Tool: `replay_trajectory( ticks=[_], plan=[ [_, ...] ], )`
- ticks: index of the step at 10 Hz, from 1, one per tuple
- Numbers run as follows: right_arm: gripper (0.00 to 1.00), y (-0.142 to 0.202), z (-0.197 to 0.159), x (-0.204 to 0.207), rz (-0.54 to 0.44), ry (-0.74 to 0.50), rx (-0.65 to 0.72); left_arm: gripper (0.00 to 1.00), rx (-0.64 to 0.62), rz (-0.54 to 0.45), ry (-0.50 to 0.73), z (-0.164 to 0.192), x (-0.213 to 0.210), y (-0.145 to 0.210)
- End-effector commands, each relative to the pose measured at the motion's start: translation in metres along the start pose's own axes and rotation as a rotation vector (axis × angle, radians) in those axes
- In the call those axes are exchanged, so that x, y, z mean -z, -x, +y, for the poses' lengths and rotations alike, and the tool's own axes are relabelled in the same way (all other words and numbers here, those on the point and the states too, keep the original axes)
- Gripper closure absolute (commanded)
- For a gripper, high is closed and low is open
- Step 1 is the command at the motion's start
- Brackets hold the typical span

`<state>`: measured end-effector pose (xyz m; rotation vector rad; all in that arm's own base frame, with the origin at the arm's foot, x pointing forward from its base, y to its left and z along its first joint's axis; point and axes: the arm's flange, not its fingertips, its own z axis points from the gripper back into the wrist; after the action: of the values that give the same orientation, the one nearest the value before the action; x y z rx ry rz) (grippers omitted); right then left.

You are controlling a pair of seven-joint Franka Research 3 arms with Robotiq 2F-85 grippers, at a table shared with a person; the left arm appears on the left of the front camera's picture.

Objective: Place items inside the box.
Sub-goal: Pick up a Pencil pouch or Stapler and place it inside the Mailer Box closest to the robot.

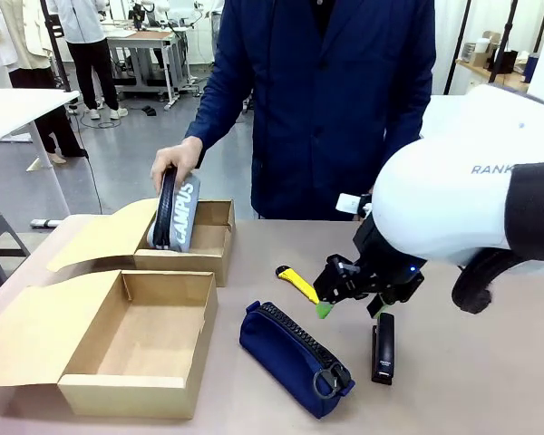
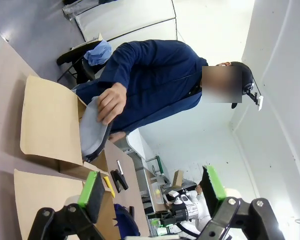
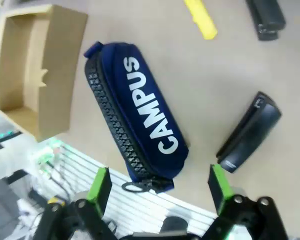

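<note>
Right gripper (image 1: pixel 349 306): we see its green-padded fingers spread wide with nothing between them. It hangs above the table, between the yellow utility knife (image 1: pixel 297 283) and a black stapler (image 1: pixel 383 349).
Left gripper (image 2: pixel 152 187): its fingers are parted too and grasp nothing.
Navy pouch (image 1: pixel 290 349): it lies on the table between the near cardboard box (image 1: pixel 131 394) and the stapler. In the right wrist view we read "CAMPUS" in white on it.
Second stapler (image 3: pixel 265 17): it lies flat just beside the knife.
Near cardboard box: it is open, with its flap laid out to the left, and stands just beside the navy pouch.
Person's hand (image 1: pixel 174 161): it grips a grey pouch (image 1: pixel 183 217) upright in the far cardboard box (image 1: pixel 213 258).
</note>
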<state>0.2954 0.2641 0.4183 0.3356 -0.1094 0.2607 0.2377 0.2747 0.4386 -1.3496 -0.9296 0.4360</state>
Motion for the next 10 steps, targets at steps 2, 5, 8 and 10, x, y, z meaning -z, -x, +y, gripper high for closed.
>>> replay_trajectory(
  ticks=[2, 5, 8, 10],
  plan=[
    [0.0, 0.004, -0.003, -0.005, -0.018, 0.01, 0.035, 0.0, 0.025, -0.017, 0.026, -0.001, 0.001, 0.0],
    [0.0, -0.001, -0.004, -0.004, 0.002, -0.008, 0.001, 0.0, 0.025, -0.017, 0.026, -0.001, 0.001, 0.0],
    [0.0, -0.028, 0.094, -0.003, 0.201, 0.257, 0.181, 0.0, 0.025, -0.017, 0.026, -0.001, 0.001, 0.0],
    [0.0, -0.051, 0.115, 0.009, 0.252, 0.283, 0.249, 0.0, 0.025, -0.017, 0.026, -0.001, 0.001, 0.0]
  ],
)
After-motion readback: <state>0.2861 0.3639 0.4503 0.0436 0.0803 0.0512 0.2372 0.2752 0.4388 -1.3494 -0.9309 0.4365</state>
